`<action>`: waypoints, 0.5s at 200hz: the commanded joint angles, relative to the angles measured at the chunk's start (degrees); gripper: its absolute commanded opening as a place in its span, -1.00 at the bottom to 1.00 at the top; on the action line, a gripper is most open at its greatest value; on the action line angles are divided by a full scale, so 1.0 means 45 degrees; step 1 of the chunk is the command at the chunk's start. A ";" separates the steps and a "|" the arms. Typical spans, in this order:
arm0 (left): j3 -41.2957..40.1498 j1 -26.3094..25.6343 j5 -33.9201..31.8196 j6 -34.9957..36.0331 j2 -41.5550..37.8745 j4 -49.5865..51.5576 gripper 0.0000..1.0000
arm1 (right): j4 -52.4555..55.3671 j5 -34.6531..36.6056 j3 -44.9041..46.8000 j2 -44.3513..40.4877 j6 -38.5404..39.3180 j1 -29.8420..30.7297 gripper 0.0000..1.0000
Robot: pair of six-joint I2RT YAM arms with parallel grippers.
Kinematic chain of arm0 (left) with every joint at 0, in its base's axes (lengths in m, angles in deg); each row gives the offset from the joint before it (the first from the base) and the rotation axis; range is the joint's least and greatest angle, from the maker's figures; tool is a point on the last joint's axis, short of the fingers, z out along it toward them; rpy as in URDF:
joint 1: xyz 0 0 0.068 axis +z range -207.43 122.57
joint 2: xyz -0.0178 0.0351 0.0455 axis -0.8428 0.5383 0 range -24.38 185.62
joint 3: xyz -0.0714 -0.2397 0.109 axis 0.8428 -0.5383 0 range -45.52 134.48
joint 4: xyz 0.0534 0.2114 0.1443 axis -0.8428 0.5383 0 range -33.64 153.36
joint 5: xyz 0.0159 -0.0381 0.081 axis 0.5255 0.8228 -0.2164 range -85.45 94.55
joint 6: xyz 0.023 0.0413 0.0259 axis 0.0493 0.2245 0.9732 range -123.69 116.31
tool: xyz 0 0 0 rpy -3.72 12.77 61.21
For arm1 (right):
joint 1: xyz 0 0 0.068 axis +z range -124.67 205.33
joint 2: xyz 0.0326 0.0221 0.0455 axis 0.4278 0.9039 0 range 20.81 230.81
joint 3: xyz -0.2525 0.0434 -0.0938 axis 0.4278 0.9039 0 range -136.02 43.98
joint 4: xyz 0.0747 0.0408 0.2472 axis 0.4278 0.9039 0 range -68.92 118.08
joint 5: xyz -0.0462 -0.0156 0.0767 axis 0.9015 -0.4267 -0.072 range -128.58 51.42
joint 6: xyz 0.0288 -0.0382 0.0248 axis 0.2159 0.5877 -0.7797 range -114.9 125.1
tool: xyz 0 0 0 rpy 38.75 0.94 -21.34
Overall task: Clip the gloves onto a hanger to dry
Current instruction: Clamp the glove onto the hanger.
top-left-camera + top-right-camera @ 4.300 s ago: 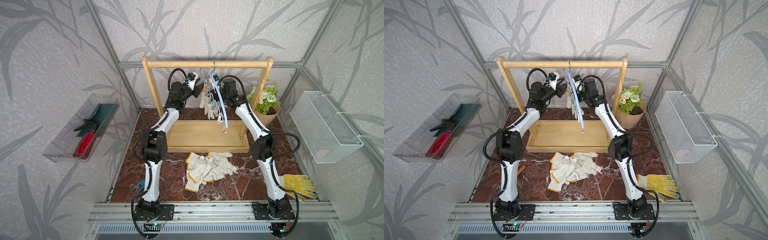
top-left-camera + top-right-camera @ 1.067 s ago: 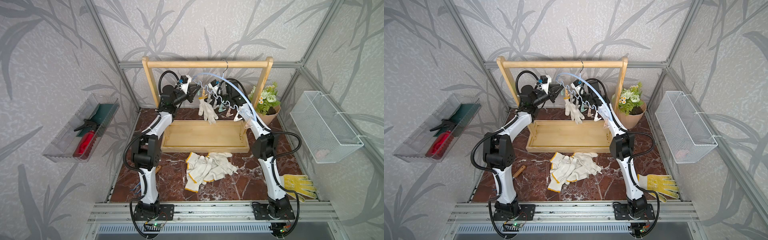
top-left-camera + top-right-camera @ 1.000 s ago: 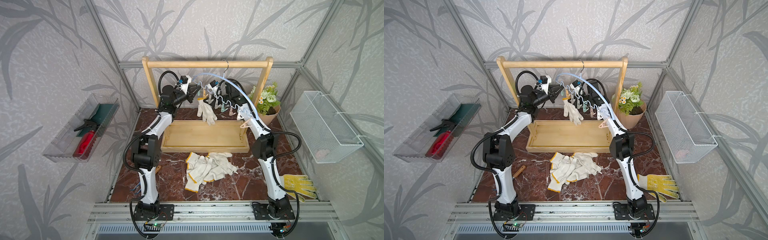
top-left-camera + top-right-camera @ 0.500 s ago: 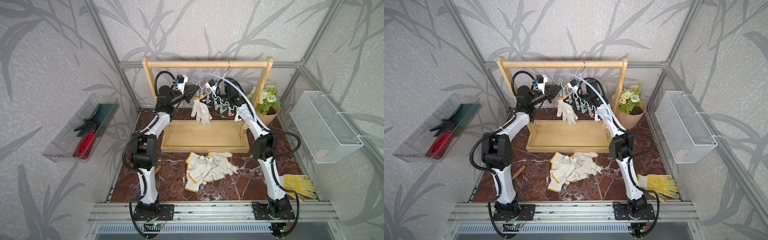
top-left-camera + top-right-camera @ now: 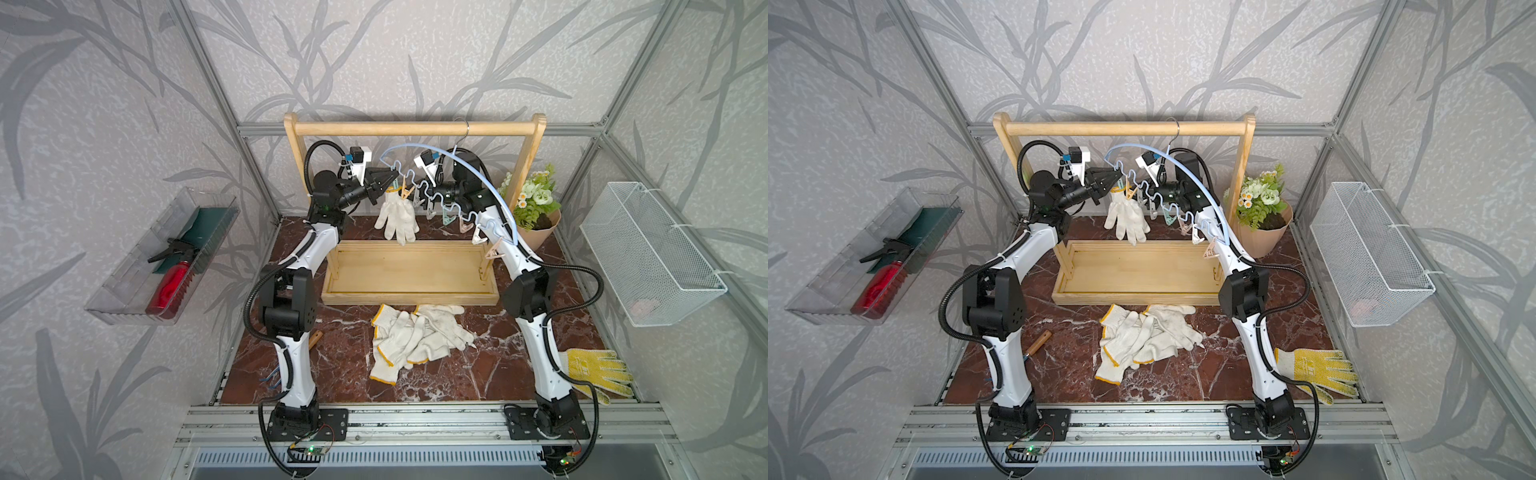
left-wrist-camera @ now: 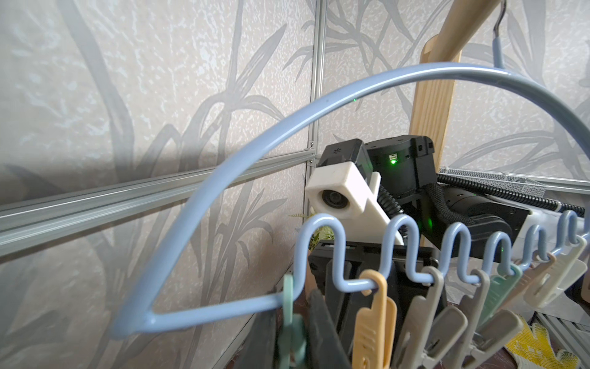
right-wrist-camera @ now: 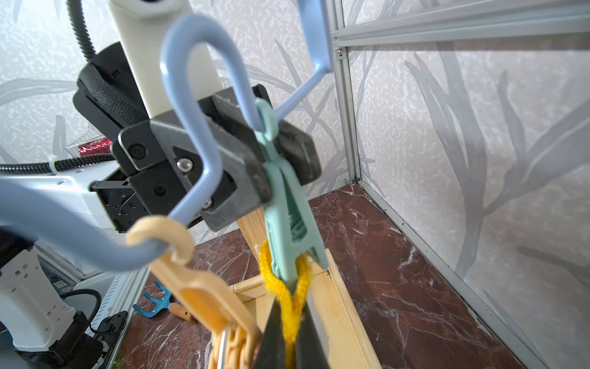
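Pinching the mint-green plastic clip [image 7: 287, 204] at the pale-blue wire hanger's [image 6: 207, 312] end, the left gripper [image 5: 390, 182] is nearly closed. One white knitted glove [image 5: 397, 216] hangs from that clip, cuff nipped by the clamped right gripper [image 7: 291, 314]; more white gloves [image 5: 415, 336] lie piled below.

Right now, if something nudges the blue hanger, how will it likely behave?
The hanger would probably swing and twist: only one thin hook bears it on the wooden rail. Its slim frame suggests it is light, so small pushes likely move it. The clips hang on loose rings and would likely dangle and sway.
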State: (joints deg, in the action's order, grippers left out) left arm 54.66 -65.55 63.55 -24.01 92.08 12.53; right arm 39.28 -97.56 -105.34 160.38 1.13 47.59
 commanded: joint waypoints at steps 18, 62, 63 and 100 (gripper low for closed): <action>0.0637 -0.0005 0.0895 -0.0905 0.0144 -0.1345 -1.00 | -0.0418 -0.0643 -0.0464 0.0155 -0.0126 -0.0025 -1.00; 0.0786 0.0094 0.1046 -0.1634 0.0296 -0.1969 -1.00 | -0.0105 -0.0933 -0.0425 0.0424 0.0057 -0.0025 -1.00; 0.0805 0.0100 0.1047 -0.1656 0.0303 -0.1973 -1.00 | -0.0101 -0.0935 -0.0428 0.0437 0.0059 -0.0025 -1.00; 0.0962 0.0125 0.1202 -0.1962 0.0439 -0.2126 -1.00 | -0.0128 -0.1151 -0.0470 0.0545 0.0072 -0.0025 -1.00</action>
State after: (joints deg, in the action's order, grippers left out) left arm 56.23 -64.92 66.22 -30.44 93.96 7.76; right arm 38.99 -100.82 -105.42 161.89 0.87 47.55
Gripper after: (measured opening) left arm 0.140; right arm 0.067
